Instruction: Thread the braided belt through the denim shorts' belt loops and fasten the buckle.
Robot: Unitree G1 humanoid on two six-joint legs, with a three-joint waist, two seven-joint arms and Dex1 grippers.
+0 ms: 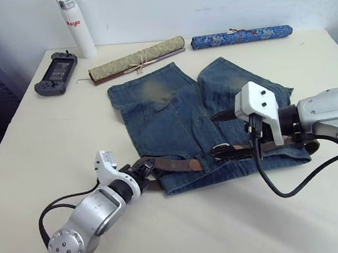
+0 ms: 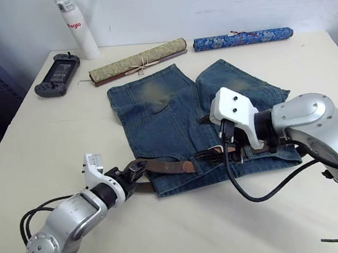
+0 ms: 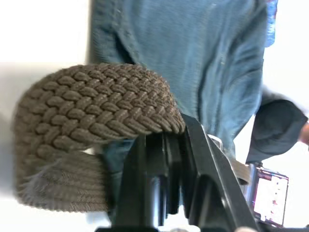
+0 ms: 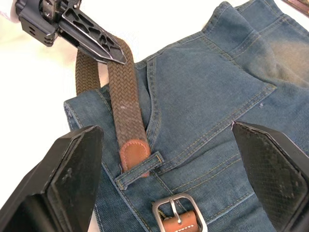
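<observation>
Our left gripper pinches the braided belt; its tip sits at a belt loop, the buckle lower centre, right gripper wide.

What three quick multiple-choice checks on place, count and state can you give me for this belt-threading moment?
1. Where does the tan leather tip of the dark brown braided belt lie?
A. At a blue denim belt loop on the waistband
B. On the white bottle
C. Off the table

2. How many rolled scrolls lie beyond the faded blue denim shorts?
A. One
B. Two
C. Four

3. How does the left gripper stand?
A. Open, clear of everything
B. Shut on the belt
C. Holding the silver rectangular metal buckle

Answers: 1 A, the right wrist view shows the tip at the loop. 2 B, an olive scroll and a blue patterned scroll. 3 B, its jaws pinch the folded belt beside the shorts.
</observation>
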